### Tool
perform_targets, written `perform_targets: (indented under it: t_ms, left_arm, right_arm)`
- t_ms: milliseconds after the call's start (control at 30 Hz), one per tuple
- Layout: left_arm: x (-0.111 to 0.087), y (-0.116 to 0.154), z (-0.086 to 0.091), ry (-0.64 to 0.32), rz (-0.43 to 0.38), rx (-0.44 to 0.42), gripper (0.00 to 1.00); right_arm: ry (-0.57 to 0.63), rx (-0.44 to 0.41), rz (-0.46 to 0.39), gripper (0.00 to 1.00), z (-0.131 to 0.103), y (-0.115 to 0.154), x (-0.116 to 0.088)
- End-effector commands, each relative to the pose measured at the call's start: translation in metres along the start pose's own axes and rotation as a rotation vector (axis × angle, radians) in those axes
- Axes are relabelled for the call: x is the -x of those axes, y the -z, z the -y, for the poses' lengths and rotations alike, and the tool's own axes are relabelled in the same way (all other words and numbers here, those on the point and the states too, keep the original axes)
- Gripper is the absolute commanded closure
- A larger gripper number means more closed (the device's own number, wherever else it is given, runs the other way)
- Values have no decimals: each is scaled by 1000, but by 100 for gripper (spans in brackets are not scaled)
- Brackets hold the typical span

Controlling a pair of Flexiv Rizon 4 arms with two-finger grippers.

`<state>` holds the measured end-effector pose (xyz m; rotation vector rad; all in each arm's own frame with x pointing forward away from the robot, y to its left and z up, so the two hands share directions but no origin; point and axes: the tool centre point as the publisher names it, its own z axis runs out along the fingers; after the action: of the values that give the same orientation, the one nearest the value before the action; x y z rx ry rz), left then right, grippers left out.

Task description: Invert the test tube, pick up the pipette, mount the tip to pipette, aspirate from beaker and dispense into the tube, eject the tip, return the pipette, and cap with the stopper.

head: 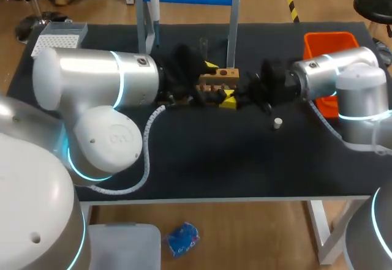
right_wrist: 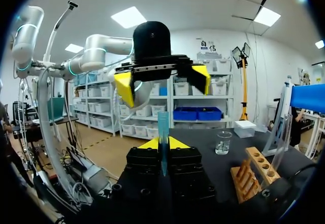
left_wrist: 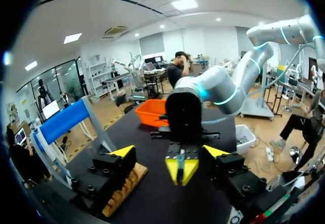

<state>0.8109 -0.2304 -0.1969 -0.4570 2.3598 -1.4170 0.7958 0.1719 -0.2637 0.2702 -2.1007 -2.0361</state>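
Teal tube (right_wrist: 162, 127) clenched upright in the right hand (right_wrist: 162, 145), left hand (right_wrist: 162, 84) spread open just ahead at mid-frame: mistime the swap and it could drop and crack!

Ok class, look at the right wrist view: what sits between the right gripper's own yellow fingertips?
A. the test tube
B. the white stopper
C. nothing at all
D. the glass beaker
A: in the right wrist view the right gripper has both yellow tips closed from two sides on the slim, clear test tube, which stands upright between them.
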Motion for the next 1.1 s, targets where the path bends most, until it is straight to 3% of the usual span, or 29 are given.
perform_targets:
  t_ms: [33, 433, 1033, 1100]
  left_arm:
    - [20, 19, 4, 2, 12, 26, 0]
    - [86, 39, -17, 84, 144, 64, 0]
    - [86, 39, -17, 84, 144, 64, 0]
    - [102, 32, -19, 124, 173, 67, 0]
  right_arm:
    - [16, -1, -1, 100, -1, 8, -9]
    - [83, -26, 2, 100, -4, 33, -35]
    - [83, -26, 2, 100, -4, 33, -35]
    - [83, -26, 2, 100, -4, 33, -35]
